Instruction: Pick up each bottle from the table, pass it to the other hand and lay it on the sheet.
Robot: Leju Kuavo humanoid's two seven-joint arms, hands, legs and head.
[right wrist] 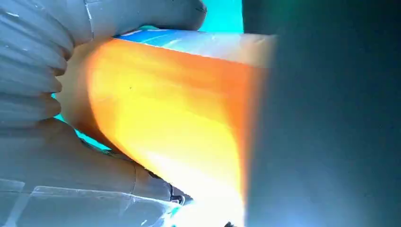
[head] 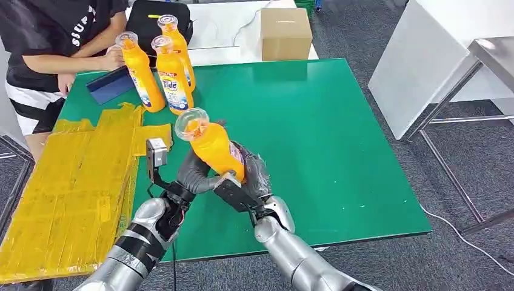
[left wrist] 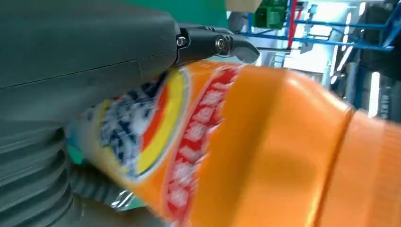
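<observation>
The green bench (head: 315, 121) spreads beyond both hands, and the yellow sheet (head: 66, 188) lies on it off to the outer side of the left hand. Both silver arms rise from below and bend inward, so the hands meet over the bench's near part. The orange bottle (head: 213, 147) is tilted between them, clear cap pointing up and away toward the sheet side. The left hand (head: 193, 173) wraps its lower body from the sheet side, its fingers (left wrist: 217, 45) pressed on the label. The right hand (head: 254, 176) clasps the base from the opposite side. Three more bottles (head: 163, 73) stand farther out, beside a person (head: 54, 48).
</observation>
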